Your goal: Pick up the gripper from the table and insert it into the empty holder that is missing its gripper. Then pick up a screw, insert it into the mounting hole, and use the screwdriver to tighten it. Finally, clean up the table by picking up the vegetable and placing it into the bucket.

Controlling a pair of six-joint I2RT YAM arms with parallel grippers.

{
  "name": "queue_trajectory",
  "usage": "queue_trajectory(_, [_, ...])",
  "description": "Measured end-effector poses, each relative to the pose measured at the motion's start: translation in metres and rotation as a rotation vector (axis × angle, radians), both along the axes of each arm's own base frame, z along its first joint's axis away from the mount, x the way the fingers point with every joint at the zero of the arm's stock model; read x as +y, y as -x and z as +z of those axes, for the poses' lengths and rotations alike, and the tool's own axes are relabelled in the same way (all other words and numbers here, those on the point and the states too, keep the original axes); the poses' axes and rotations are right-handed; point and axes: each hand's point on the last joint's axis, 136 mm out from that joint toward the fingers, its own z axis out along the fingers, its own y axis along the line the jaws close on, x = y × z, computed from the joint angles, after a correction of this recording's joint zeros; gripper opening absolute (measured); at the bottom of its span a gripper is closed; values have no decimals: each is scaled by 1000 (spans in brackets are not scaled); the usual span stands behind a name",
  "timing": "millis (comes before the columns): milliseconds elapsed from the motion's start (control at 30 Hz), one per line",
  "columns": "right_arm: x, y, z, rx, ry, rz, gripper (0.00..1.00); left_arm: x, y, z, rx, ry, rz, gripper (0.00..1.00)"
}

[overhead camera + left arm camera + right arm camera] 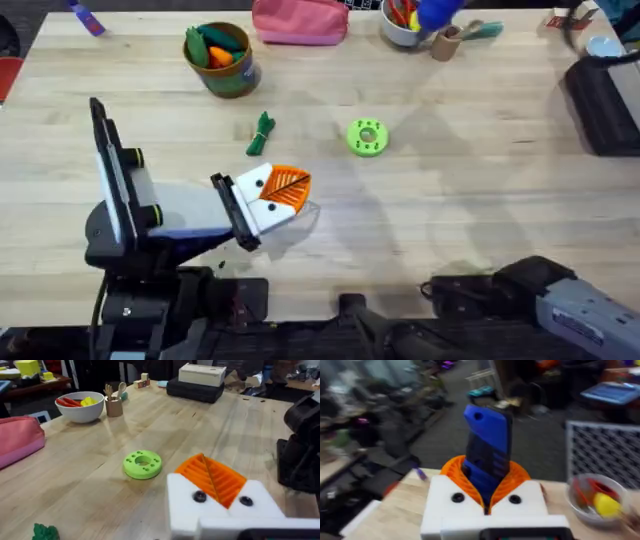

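Two grippers are at work here, and they are in different states. The left gripper point(298, 190) hangs low over the bench point(480, 200) with its orange pads point(215, 477) pressed together and nothing between them. The right gripper point(487, 497) pinches the screwdriver point(487, 447), which stands upright between its pads with the blue body rising above them.

The vegetable point(262, 133) lies flat on the bench, just beyond the left gripper and beside a green ring point(367, 138). The bucket point(222, 60) stands farther back, near a pink pouch point(300, 20). It already carries fat green and orange toys.

I judge that several things could go wrong from here. The screwdriver is held only by friction on its smooth body. If it is pushed down on a screw, it may slide up through the pads or lean to one side, and then the tip would leave the screw head. The left gripper must first spread before it can take anything; if it comes down closed on the slim vegetable, it would only push the vegetable away. The leafy end is soft, so a pinch there may let the vegetable swing and drop. The bucket is rather full, so the vegetable could rest on the toys and roll out over the rim.
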Motion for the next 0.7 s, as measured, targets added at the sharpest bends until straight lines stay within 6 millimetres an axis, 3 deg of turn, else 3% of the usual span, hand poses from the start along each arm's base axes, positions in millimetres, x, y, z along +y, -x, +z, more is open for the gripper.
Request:
queue_trajectory(133, [34, 6, -5, -120, -53, 205, 24, 0, 0, 0, 0, 0, 0, 6])
queue_trajectory(267, [71, 14, -20, -147, -49, 439, 24, 0, 0, 0, 0, 0, 0, 6])
queue_trajectory(433, [114, 31, -23, -219, -50, 692, 24, 0, 0, 0, 0, 0, 0, 6])
queue_trajectory(700, [156, 68, -17, -293, -87, 911, 24, 0, 0, 0, 0, 0, 0, 6])
